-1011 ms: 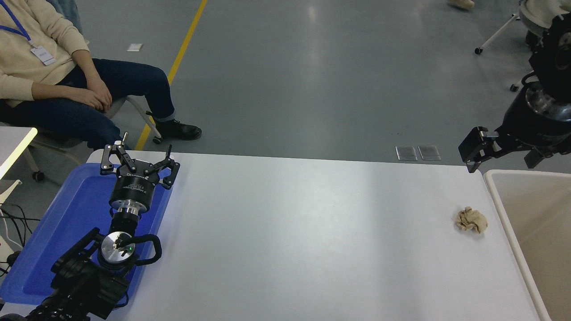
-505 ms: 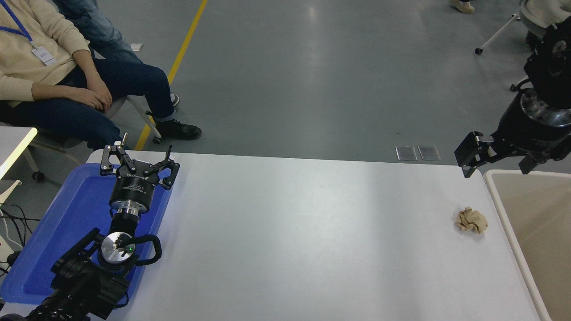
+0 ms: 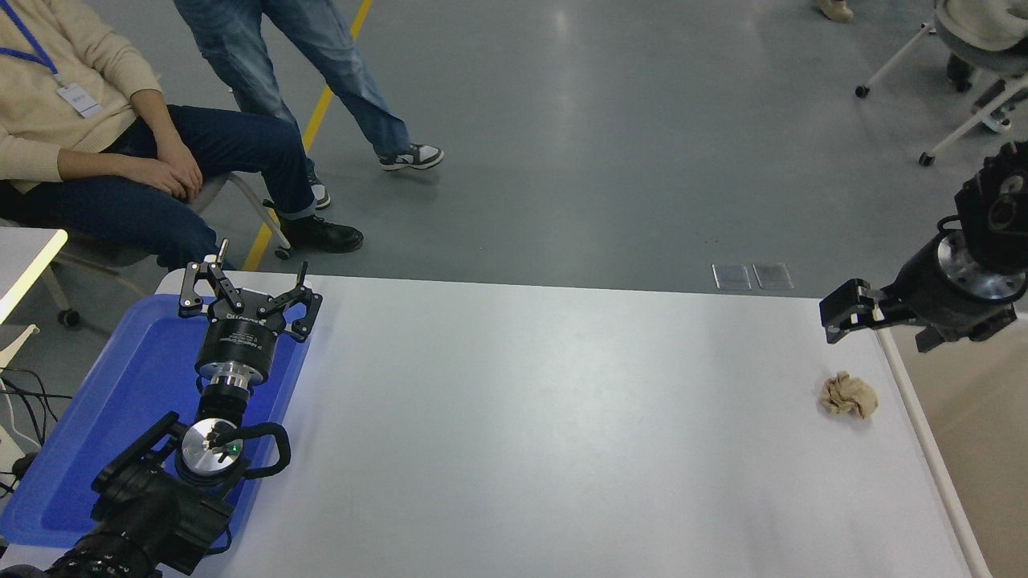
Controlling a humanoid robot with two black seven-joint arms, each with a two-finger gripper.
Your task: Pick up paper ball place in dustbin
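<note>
One paper ball lies beside one dustbin, under the right pincer, spread apart.

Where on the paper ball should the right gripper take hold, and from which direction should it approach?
Probably from above, closing across the middle of the paper ball. It is an irregular crumpled wad lying free on the white table, with no handle or edge to prefer. The dustbin rim runs close on its right, so a sideways approach looks cramped. The right gripper hangs just beyond it.
</note>
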